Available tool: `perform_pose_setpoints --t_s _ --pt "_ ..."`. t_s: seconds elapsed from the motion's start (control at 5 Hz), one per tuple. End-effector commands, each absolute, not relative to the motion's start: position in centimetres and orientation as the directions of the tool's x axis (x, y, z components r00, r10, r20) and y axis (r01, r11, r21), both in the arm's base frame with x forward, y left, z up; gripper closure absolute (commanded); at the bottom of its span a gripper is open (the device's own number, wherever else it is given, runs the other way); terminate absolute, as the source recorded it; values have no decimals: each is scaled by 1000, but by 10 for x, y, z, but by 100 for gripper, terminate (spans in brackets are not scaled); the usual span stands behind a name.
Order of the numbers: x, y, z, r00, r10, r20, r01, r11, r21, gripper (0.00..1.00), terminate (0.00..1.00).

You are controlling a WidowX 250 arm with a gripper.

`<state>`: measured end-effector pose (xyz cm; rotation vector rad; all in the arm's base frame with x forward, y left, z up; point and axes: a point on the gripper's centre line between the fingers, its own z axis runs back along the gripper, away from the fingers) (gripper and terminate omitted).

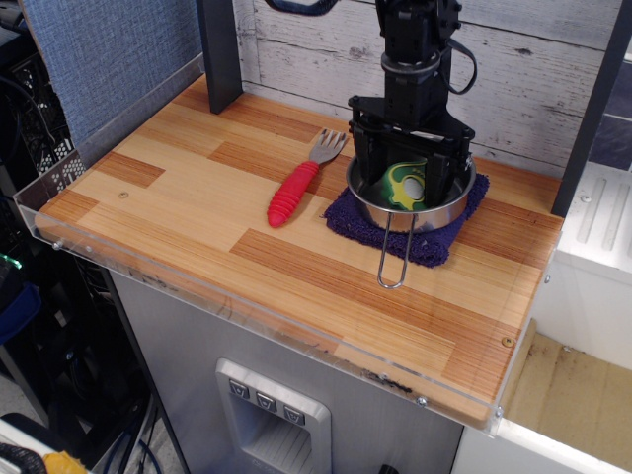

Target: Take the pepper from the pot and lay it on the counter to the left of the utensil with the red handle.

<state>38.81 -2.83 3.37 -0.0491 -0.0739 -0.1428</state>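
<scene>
At the far left stands a blue-grey fabric panel (109, 59), and just right of it a dark upright post (219, 49) rises from the back of my desk (178, 212), the striped wooden top with its clear plastic edge along the front.

Next comes the fork (301, 181), lying flat on the wood. Its ribbed red handle points toward 7 o'clock and its grey prongs toward 1 o'clock. The stretch of desk at its 9 o'clock side is bare wood.

Right of the fork, a dark purple cloth (434, 247) lies on the desk, and the pot (449, 209) sits on top of it. Its wire-loop handle reaches out toward 6 o'clock, past the cloth's front edge and onto the wood.

My fingers (410, 178) are down inside the pot, one prong at the 9 o'clock side and one at the 3 o'clock side, spread wide open, with the pepper (405, 181) between them. The pepper is inside the pot, tilted up so its pale yellowish-green cut face looks toward the front. I cannot tell whether the prongs actually grip it or only flank it.
</scene>
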Motion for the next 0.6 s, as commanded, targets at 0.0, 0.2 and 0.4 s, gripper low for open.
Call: perform_pose_setpoints --t_s 0.0,0.2,0.4 --pt "393 -36 23 988 -139 70 141 990 -28 0 0" --pt "394 -37 20 988 -140 64 141 990 -18 100 0" --pt "390 -35 29 987 -140 83 142 990 -23 100 0"
